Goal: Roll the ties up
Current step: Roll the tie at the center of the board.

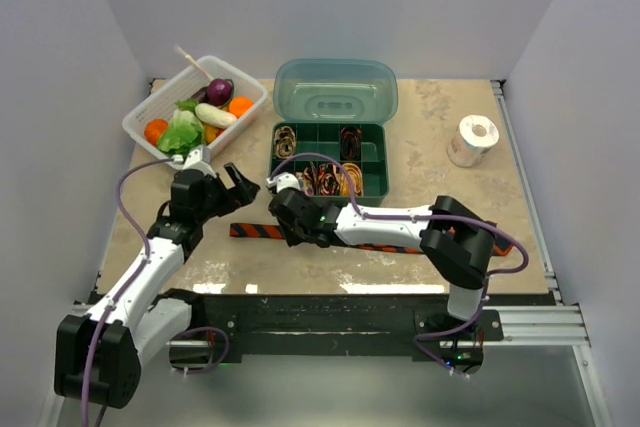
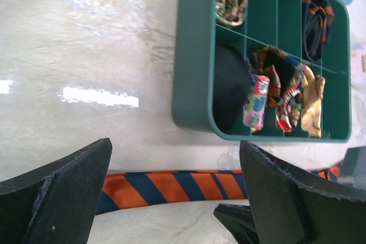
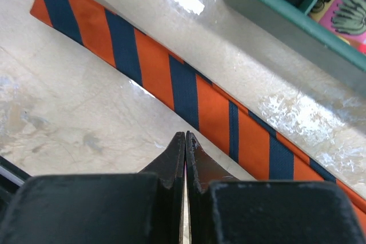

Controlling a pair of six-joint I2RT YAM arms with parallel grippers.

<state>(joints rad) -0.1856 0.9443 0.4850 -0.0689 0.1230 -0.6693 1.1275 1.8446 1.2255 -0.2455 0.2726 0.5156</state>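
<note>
An orange-red tie (image 1: 255,231) with navy diagonal stripes lies flat and unrolled along the table's front. My left gripper (image 1: 237,185) hovers over its left end, open and empty. In the left wrist view the tie (image 2: 171,187) runs between the wide-spread fingers (image 2: 63,190). My right gripper (image 1: 284,211) is shut on nothing. In the right wrist view its tips (image 3: 185,136) sit at the near edge of the tie (image 3: 171,78), which lies just beyond them. Several coiled ties (image 1: 325,179) fill compartments of the green box (image 1: 376,179), also seen from the left wrist as coiled ties (image 2: 280,92).
The green box's lid (image 1: 335,90) stands open behind it. A white basket (image 1: 148,115) of toy vegetables sits at the back left. A white tape roll (image 1: 472,139) stands at the right. The green box wall (image 3: 286,24) is close beyond the tie.
</note>
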